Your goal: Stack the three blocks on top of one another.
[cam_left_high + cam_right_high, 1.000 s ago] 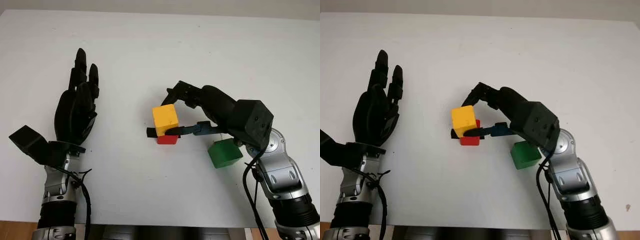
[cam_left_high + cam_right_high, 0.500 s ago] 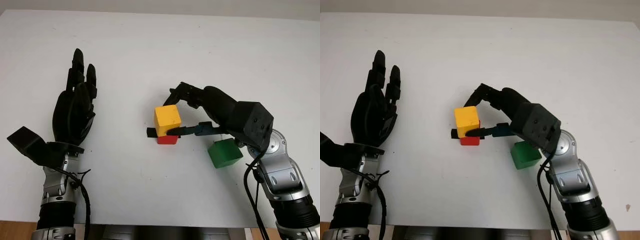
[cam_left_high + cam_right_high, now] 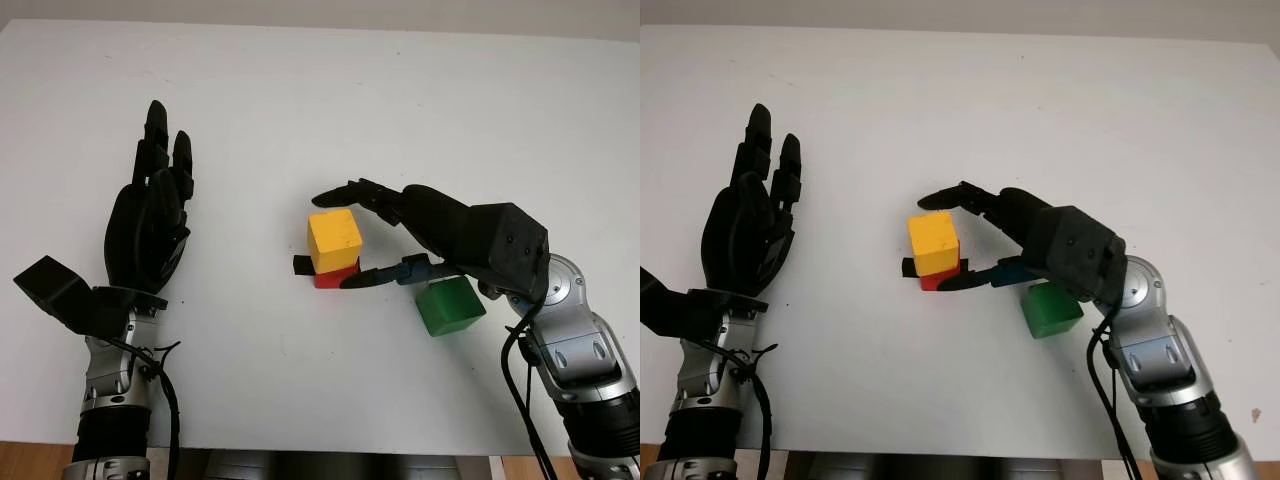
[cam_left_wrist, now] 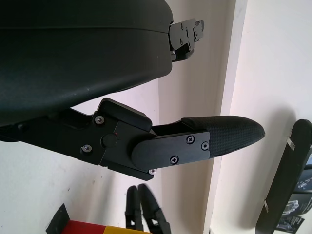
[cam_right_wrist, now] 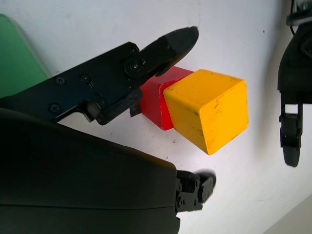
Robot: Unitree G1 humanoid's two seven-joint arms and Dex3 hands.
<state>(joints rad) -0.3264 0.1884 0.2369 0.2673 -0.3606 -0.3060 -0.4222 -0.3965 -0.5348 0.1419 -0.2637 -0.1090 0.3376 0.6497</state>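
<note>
The counter [image 3: 420, 90] is plain and white, and the three blocks sit near its middle. The yellow block [image 3: 334, 238] is on top of the red block [image 3: 337, 277], so two of the three are stacked. It does not sit square: it is turned a bit and hangs over one side of the red block. The green block [image 3: 450, 306] is by itself on the counter, just beside the stack on the side toward the right edge.

The right hand [image 3: 375, 235] is around the stack with its fingers spread and holds nothing. One finger [image 3: 345, 190] reaches over the far side of the yellow block and does not seem to touch it. Another finger [image 3: 375, 277] lies low by the red block, close to it or just touching; I cannot tell which. The hand's back partly covers the green block.

The left hand [image 3: 150, 225] is well off toward the left edge, open, holding nothing.

I think the step in hand is letting go of the yellow block. Next, the right hand needs to move off without bumping the stack, pick up the green block and set it softly on the yellow one. The crooked yellow block could make the top wobbly.

The blocks are small plain cubes with bright colors and sharp corners. The yellow one has a few dark scuffs.
</note>
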